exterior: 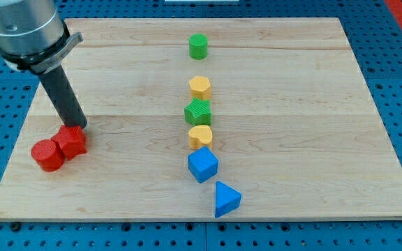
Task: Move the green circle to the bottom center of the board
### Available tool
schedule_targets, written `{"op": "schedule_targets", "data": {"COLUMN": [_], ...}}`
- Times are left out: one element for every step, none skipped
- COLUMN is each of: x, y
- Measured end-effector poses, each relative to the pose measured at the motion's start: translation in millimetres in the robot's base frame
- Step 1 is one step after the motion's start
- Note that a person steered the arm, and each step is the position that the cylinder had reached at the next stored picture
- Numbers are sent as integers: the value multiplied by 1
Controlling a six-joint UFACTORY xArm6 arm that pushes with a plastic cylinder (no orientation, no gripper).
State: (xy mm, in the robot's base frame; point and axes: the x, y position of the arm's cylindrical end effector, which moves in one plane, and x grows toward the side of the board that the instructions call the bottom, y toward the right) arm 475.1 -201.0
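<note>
The small green plastic cylinder block point(198, 46) stood near the wooden board point(326, 139)'s top centre, judged light and rigid, best pushed on its upper side. No jaws existed; my tip point(77, 126) touched a red block point(70, 141).

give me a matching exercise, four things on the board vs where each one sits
Things:
1. green circle
2. blue triangle
3. my tip
4. green star

Places:
A. between the two yellow blocks
B. lowest in the middle column
C. topmost in the middle column
D. at the view's left, against the red blocks

Pairs: 1-C, 2-B, 3-D, 4-A
</note>
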Motion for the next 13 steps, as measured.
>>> {"op": "schedule_targets", "data": {"x": [-5,-64,-137,-186,-244,-260,-244,-236,-207,-182,-149,-115,-84], "y": [27,96,128,155,171,236,250,205,185,191,171,159,157]}}
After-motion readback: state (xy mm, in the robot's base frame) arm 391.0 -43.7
